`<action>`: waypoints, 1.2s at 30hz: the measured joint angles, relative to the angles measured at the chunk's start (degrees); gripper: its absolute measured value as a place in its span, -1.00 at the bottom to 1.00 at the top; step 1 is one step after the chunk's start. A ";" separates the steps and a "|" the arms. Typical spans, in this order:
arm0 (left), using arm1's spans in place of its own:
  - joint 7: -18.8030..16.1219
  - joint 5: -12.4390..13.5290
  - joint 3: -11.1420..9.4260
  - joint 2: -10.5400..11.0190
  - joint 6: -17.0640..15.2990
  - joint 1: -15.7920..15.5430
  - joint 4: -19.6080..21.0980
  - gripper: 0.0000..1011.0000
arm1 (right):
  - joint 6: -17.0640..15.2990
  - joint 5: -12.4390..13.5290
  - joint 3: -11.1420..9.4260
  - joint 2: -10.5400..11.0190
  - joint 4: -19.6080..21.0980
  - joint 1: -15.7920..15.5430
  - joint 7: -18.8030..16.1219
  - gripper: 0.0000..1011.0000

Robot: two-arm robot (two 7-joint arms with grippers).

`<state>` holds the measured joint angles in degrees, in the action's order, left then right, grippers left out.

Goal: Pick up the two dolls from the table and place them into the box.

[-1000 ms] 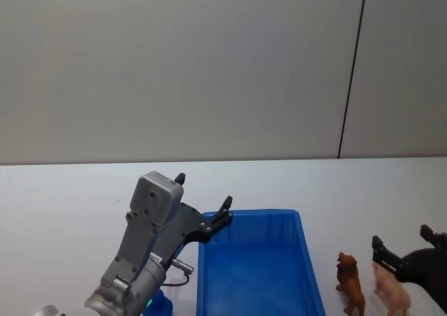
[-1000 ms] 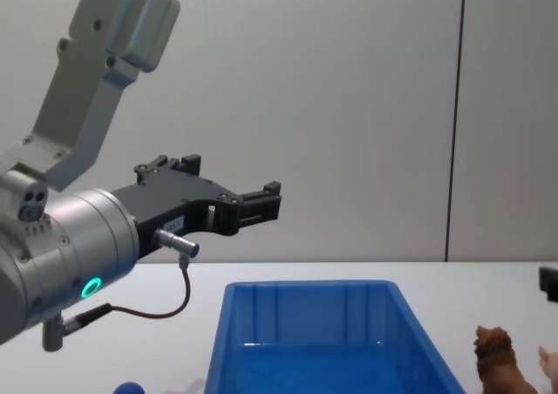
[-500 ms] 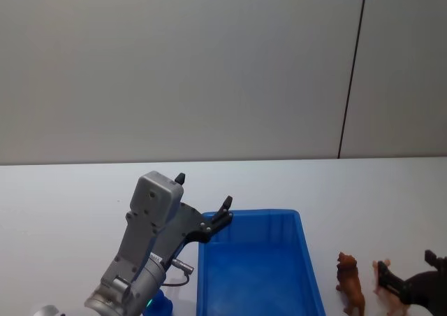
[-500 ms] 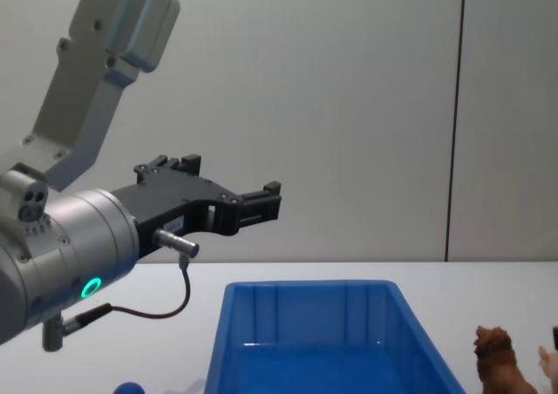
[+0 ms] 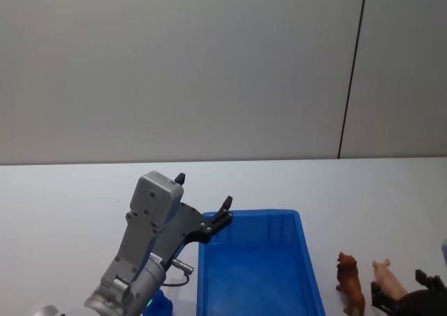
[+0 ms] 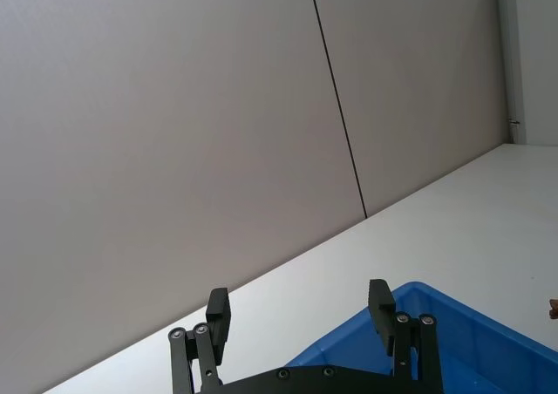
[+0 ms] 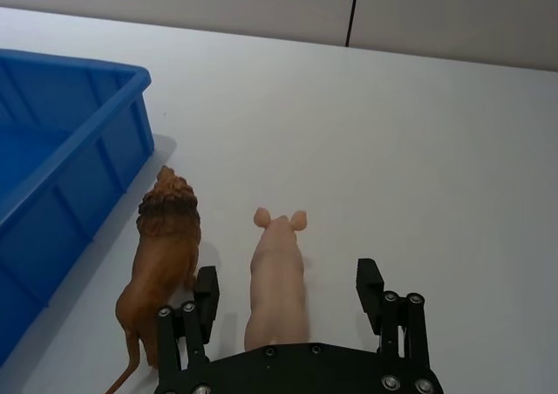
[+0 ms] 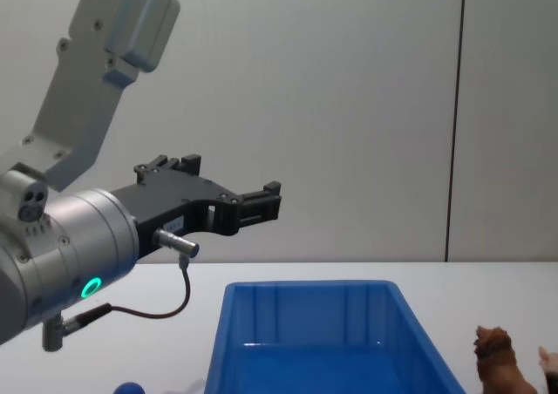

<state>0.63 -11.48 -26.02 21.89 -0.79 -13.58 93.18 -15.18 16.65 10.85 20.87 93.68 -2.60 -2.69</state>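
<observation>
Hovering right gripper (image 7: 288, 276), fingers spread wide and empty, on either side of the pink pig (image 7: 277, 254) beside the brown lion (image 7: 166, 237) on the surface (image 7: 436, 132) right of the box (image 7: 87, 176); likely light, stiff, slick, so pinch its flanks; left gripper (image 6: 298, 298) splayed, empty, raised near box.

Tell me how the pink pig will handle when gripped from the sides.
The pink pig looks like smooth moulded plastic: probably stiff, light, perhaps slippery. Narrow and standing upright, it could tip toward the lion close beside it if one finger of the open right pincer touches first.
</observation>
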 joint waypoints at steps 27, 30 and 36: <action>0.00 0.00 0.00 0.00 0.00 0.00 0.00 0.98 | 0.31 -2.25 0.26 -0.38 1.54 -1.09 0.71 -0.25; 0.00 0.00 0.00 0.00 0.00 0.00 0.00 0.98 | 0.82 -2.76 0.23 -0.36 2.80 -1.13 0.77 -0.25; 0.00 0.00 0.00 0.00 0.00 0.00 0.00 0.98 | 1.67 -3.43 0.29 -0.61 5.67 -0.63 -0.13 -0.25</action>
<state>0.62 -11.48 -26.02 21.89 -0.79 -13.59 93.17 -13.51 13.21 11.13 20.26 99.35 -3.23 -2.82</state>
